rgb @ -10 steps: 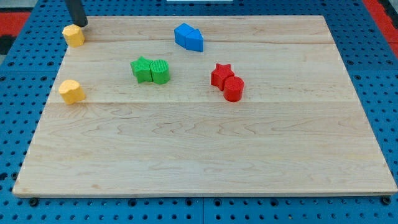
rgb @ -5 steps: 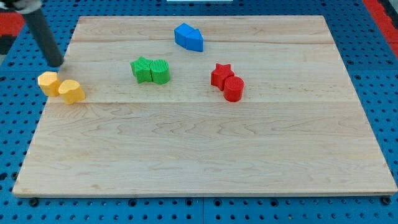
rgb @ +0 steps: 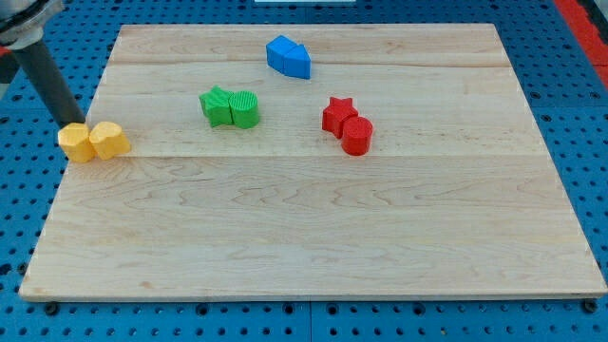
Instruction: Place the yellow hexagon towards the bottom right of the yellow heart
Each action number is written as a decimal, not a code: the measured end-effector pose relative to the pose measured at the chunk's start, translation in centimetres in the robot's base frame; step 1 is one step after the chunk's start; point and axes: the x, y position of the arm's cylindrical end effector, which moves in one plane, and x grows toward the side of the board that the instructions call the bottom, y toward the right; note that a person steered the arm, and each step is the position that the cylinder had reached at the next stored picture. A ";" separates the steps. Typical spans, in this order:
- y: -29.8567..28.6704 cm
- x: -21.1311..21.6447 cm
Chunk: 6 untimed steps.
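The yellow hexagon lies at the left edge of the wooden board, touching the left side of the yellow heart. My tip stands right at the hexagon's top edge, on the side towards the view's top. The dark rod rises from there towards the view's top left corner.
Two green blocks sit together at the upper middle left. Two blue blocks lie together near the top edge. A red star touches a red cylinder right of centre. Blue pegboard surrounds the board.
The yellow hexagon has been pushed from the board's top left corner down to the heart's left side. My tip has followed it downward and to the left. The heart has stayed put.
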 end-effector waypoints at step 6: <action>1.5 10.2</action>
